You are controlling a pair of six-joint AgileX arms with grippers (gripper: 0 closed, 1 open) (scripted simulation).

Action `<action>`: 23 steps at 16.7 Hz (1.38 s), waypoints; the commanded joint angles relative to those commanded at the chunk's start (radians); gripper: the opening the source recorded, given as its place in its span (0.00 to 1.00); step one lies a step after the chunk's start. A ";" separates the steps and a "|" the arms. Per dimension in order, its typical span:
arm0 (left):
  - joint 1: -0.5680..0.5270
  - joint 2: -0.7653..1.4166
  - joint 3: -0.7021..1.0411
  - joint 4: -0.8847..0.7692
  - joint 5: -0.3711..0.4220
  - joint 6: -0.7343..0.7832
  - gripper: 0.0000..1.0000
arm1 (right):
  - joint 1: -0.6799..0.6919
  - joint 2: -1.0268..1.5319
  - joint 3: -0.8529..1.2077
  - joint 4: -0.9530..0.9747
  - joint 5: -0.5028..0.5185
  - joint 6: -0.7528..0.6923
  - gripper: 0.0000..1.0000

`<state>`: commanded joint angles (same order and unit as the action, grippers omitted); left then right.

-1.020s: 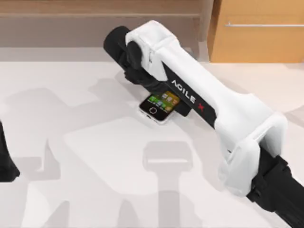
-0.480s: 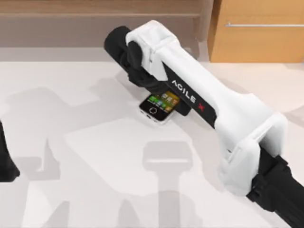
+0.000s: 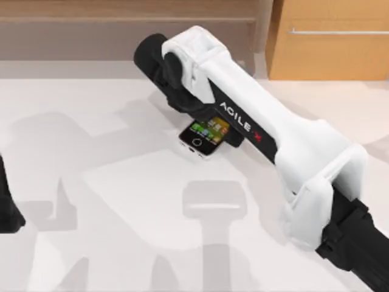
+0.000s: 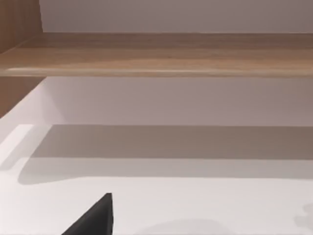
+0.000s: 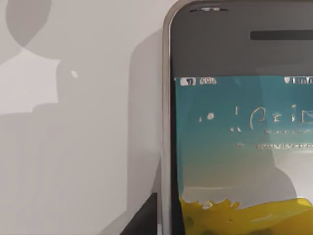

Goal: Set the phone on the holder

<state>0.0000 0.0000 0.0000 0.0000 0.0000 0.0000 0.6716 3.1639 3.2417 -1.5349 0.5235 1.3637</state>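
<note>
The right arm reaches from the lower right of the top view toward the upper centre, its black wrist end hanging directly over the phone, which lies face-up on the white table just above the middle of the frame. The phone's long axis runs diagonally, home button toward the lower left and the top end tucked under the arm toward the upper right; the arm's own line crosses that axis rather than following it. In the right wrist view the phone sits very close beneath the camera, silver rim and bright screen over pale table. The right gripper is hidden beneath the wrist, so whether it is wide, narrow or already clamped on the phone cannot be told; a dark sliver beside the rim may be one finger, though that is uncertain. The left arm is parked at the left edge, well apart from the phone, so the right arm is plainly the nearer. A pale shape lies below the phone at centre; whether it is the holder or a shadow is unclear.
</note>
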 joint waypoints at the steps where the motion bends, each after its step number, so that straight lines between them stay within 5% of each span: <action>1: 0.000 0.000 0.000 0.000 0.000 0.000 1.00 | 0.000 0.000 0.000 0.000 0.000 0.000 0.00; 23: 0.000 0.000 0.000 0.000 0.000 0.000 1.00 | 0.020 -0.157 -0.131 0.029 -0.014 -0.010 0.00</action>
<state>0.0000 0.0000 0.0000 0.0000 0.0000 0.0000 0.6916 3.0071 3.1105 -1.5063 0.5097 1.3538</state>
